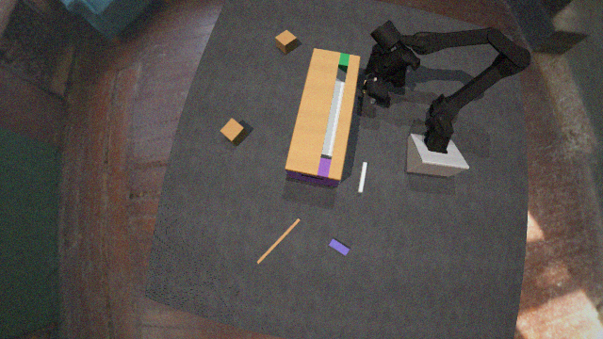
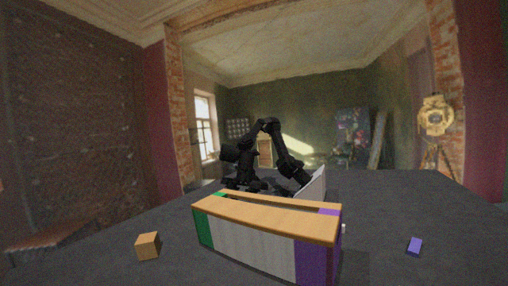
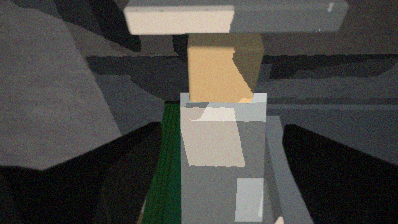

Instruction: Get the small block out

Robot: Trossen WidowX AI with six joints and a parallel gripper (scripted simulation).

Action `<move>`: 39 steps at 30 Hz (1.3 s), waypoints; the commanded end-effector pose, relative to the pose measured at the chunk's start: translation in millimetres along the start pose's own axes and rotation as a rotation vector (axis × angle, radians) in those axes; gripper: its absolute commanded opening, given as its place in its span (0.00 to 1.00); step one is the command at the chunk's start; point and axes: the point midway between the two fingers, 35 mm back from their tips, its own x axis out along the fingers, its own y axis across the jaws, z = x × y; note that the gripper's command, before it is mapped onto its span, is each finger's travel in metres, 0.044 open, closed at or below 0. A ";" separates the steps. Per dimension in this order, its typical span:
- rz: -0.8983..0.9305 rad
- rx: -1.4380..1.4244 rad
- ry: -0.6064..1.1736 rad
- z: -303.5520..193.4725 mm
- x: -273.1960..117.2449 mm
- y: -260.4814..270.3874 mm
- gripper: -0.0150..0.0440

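The tool (image 1: 372, 96) is low at the counter (image 1: 424, 245), just beside the box's right-hand long side near its green-marked far end. Its jaws stand partly open, a little past half their range, and grip nothing; in the wrist view the two dark fingers sit wide at the lower corners with open space between them.

Ahead of the tool in the wrist view, a tan block (image 3: 222, 67) is seen outside the box, just off its right-hand long side and past the far end of a pale strip (image 3: 215, 135), beneath a pale bar (image 3: 180, 19) that crosses the top of the picture. The block is near-cubic, so no long axis can be told; one lit face is turned toward the camera and a shaded face lies to its right. A green band (image 3: 167, 165) runs along the strip's left edge.

From above, the box (image 1: 313, 113) lies with its long axis running near to far, slightly slanted, green (image 1: 344, 59) at the far end and purple (image 1: 324, 167) at the near end, with a pale slot (image 1: 334, 118) along its right part. The arm's base (image 1: 435, 157) stands to the right of the box.

Loose on the counter:
- a white stick (image 1: 362, 177) right of the box's near end
- a tan cube (image 1: 285, 40) beyond the far left corner
- a second tan cube (image 1: 233, 130) to the left
- a thin tan rod (image 1: 278, 240) and a purple tile (image 1: 339, 247), both nearer
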 end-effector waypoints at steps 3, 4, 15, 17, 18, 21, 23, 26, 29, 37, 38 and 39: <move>-0.008 -0.011 -0.010 6.7 12.5 -2.7 0.74; -0.008 -0.011 -0.010 7.3 13.9 -2.6 0.74; -0.005 -0.012 -0.008 14.8 29.6 -1.2 0.74; -0.004 -0.012 -0.007 16.3 32.3 -0.9 0.74; -0.003 -0.013 -0.007 17.1 33.7 -0.8 0.74; -0.002 -0.013 -0.007 18.9 36.7 -0.4 0.74; -0.002 -0.013 -0.006 19.1 36.9 -0.4 0.74; -0.002 -0.013 -0.006 19.1 36.9 -0.4 0.60; -0.002 -0.013 -0.006 19.1 36.9 -0.4 0.47; -0.004 -0.011 -0.008 13.3 28.4 -0.6 0.25; -0.005 -0.010 -0.008 11.0 24.8 -0.7 0.25; -0.005 -0.009 -0.008 8.8 21.2 -0.8 0.25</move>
